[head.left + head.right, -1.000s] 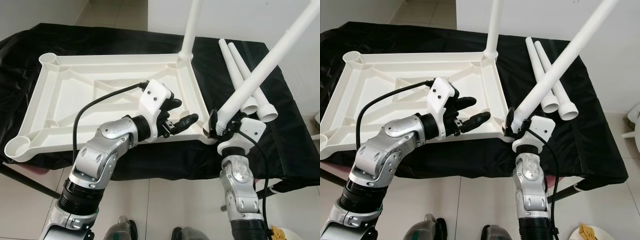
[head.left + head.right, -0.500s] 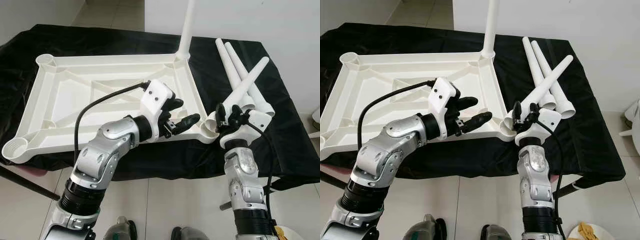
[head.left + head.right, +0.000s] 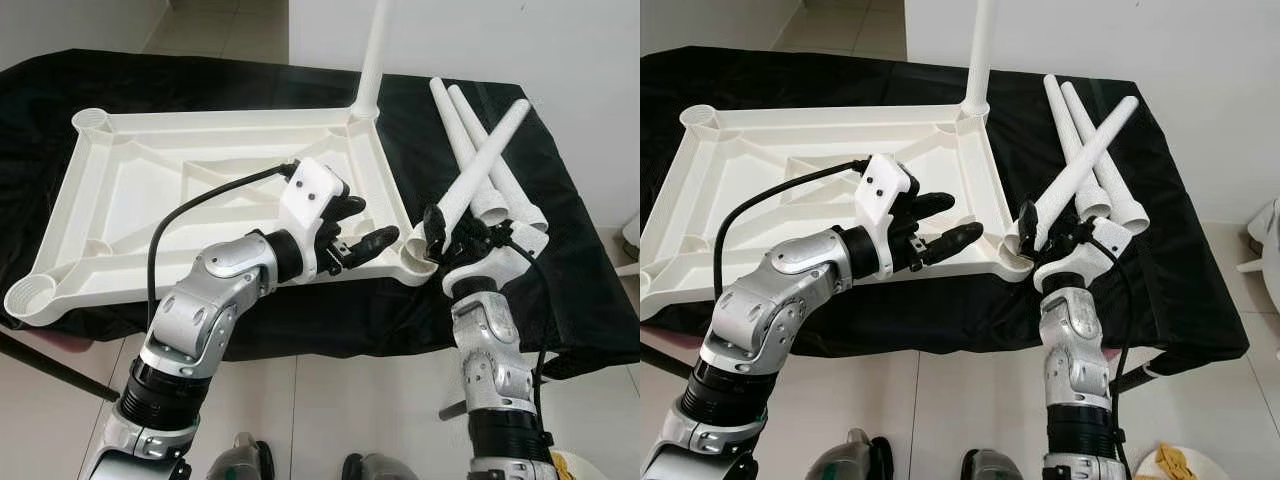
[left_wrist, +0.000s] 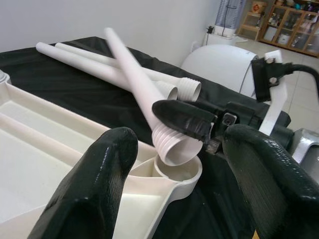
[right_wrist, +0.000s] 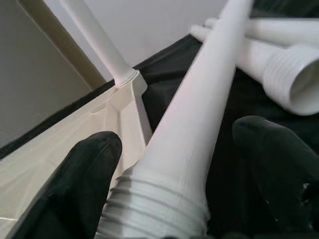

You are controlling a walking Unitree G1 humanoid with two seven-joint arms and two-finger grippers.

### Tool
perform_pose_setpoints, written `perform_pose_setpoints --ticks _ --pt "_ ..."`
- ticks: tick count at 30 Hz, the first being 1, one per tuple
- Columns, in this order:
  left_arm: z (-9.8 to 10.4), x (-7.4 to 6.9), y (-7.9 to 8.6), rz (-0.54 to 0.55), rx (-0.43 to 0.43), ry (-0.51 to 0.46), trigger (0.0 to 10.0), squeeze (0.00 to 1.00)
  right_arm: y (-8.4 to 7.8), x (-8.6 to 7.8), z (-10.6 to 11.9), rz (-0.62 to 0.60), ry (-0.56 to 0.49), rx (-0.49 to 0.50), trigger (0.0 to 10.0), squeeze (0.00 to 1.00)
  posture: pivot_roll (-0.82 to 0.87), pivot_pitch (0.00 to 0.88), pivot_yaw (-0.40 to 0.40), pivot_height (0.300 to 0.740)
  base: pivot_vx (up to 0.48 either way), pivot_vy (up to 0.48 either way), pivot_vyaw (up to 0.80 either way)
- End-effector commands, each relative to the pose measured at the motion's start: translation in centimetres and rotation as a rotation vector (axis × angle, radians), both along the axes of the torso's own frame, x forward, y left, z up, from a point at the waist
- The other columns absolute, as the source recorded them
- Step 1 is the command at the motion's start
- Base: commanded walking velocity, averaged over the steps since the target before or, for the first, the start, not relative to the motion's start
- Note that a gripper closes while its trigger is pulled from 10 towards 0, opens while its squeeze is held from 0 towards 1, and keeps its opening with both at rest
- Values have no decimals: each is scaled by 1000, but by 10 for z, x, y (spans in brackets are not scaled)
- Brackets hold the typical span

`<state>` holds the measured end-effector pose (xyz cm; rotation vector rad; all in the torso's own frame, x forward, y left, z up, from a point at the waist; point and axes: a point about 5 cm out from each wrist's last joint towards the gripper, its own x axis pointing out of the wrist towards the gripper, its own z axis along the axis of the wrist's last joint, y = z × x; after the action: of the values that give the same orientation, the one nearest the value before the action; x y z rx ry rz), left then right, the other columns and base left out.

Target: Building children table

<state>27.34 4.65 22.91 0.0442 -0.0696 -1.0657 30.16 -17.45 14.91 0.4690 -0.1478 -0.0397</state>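
The white tabletop is lying upside down on the black-draped desk, ribs and corner sockets facing up. One leg is already standing upright in the far right socket. The right claw is open around a second leg near its threaded end, the leg slanted with that end just over the near right socket, not yet seated as far as I can judge. Two more legs are lying side by side on the desk beyond it, the second leg crossing above them. The left claw is hovering spread open above the tabletop's near rim, beside that socket. So, by my reckoning, one leg is fitted, one is being placed, and two sockets on the left side are waiting.
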Motion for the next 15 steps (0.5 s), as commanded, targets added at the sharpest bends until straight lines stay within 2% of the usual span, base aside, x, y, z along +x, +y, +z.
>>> perform_pose_setpoints --ticks 1,2,3,4,5,6,7,9,12,15 --pt "3 2 1 51 -3 -14 10000 0 1 -1 -16 7 96 50 10000 1000 19 110 4 740 0 0 0" --pt "3 2 1 50 -3 -14 10000 0 3 1 -15 28 113 90 10000 1000 18 110 4 740 0 0 0" --pt "3 2 1 50 -3 -14 10000 0 3 1 -15 28 113 90 10000 1000 18 110 4 740 0 0 0" --pt "3 3 1 50 -3 -13 10000 0 5 3 -14 63 131 150 10000 965 17 109 5 740 0 0 0" --pt "3 2 1 50 -5 -14 10000 0 7 7 -16 110 174 217 10000 0 18 108 5 740 0 0 0" --pt "3 2 1 50 -5 -14 10000 0 7 7 -16 110 174 217 10000 0 18 108 5 740 0 0 0" --pt "3 2 0 50 -7 -14 10000 0 9 10 -19 145 218 268 10000 0 18 105 6 740 0 0 0" --pt "3 2 0 50 -8 -14 10000 0 10 12 -21 164 247 297 10000 0 18 104 5 740 0 0 0" --pt "4 2 0 51 -13 -17 10000 0 9 19 -24 187 295 271 10000 0 21 98 1 740 0 0 0" --pt "5 2 -1 52 -15 -19 10000 0 7 22 -23 175 300 258 10000 0 23 97 0 740 0 0 0"
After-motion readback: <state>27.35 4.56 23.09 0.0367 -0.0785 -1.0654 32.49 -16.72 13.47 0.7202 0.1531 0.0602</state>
